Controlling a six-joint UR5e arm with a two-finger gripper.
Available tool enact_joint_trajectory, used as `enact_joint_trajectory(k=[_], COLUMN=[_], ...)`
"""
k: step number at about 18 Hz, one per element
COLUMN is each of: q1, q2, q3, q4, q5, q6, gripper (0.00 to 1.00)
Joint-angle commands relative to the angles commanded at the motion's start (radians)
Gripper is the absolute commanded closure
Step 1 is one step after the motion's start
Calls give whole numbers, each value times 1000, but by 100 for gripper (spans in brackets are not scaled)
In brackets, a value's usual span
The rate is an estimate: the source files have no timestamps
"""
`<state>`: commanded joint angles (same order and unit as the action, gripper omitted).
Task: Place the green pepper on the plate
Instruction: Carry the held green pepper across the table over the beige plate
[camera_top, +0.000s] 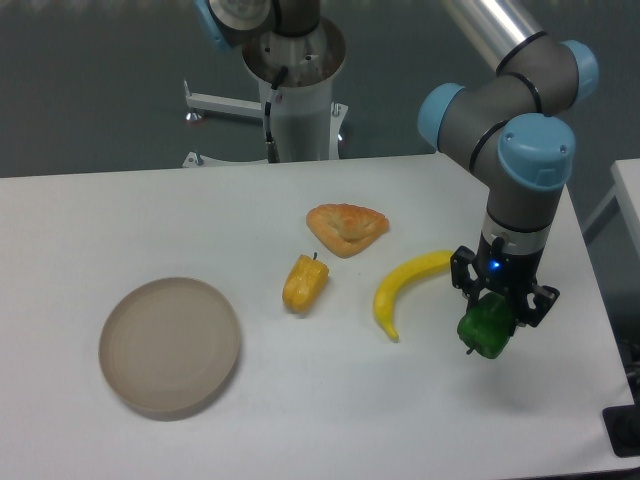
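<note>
- The plate (170, 346) sits at the left of the counter (300, 430) with nothing in it, ready as the drop spot.
- A yellow pepper (304, 283), a pastry (346, 227) and a banana (405, 288) lie mid-counter, between plate and arm.
- At the right, the gripper (494, 312) has its jaws clenched on the green pepper (487, 327), which appears lifted well clear of the counter, likely for carrying leftward.

No readable text anywhere
</note>
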<state>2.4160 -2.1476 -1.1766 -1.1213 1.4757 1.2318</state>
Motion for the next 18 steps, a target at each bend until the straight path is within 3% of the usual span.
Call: enact_joint_trajectory(k=[7,11,18], q1=[-38,-96,-257], q2=[9,48,49], q3=[-24,-46,-54], q4=[-5,-38,-35], q5=[0,-5,-8], q6=[-15,-121,-376], gripper=[60,60,60])
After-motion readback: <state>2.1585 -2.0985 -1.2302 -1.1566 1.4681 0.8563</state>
